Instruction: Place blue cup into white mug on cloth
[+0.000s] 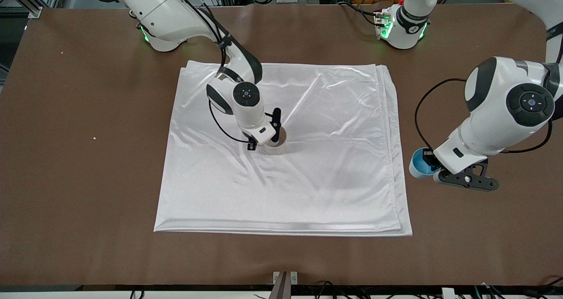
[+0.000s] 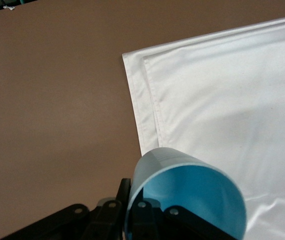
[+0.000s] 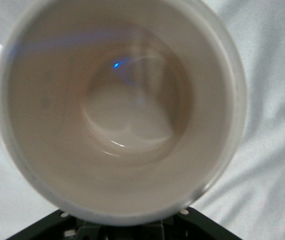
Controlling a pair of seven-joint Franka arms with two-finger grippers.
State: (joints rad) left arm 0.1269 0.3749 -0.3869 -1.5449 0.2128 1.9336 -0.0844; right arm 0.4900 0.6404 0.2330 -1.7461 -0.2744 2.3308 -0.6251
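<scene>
Front cam, near to far: table [image 1: 88,180] is brown, and the cloth [image 1: 308,193] lies flat mid-table, folded in layers with the edges stacked toward the left arm's end. Blue cup [image 1: 420,162] sits at roughly 3 o'clock off the cloth, just past its edge, over bare table. Left gripper [image 1: 433,166] is there with it, jaws closed on the cup's wall. From this cam I can't tell if the cup is resting on the table or lifted.

White mug [image 1: 276,146] is near the cloth's centre, a touch toward 11 o'clock, upright on the fabric. Right gripper [image 1: 272,140] is down on it, mostly hiding it; I only see a sliver of rim and wall here.

Left wrist cam adds what front can't: the blue cup [image 2: 187,200] is tipped toward the lens, light blue inside visible, nothing in it, rim pinched at the gripper's dark fingers [image 2: 142,215]. Cloth [image 2: 222,100] corner with its layered hems is just beside the cup.

Right wrist cam looks straight down into the white mug [image 3: 122,110]: cream inside, bare bottom, cloth [image 3: 272,100] creased all round it. Right jaws closed on the mug's rim at the frame's bottom edge; the handle doesn't show in any view
</scene>
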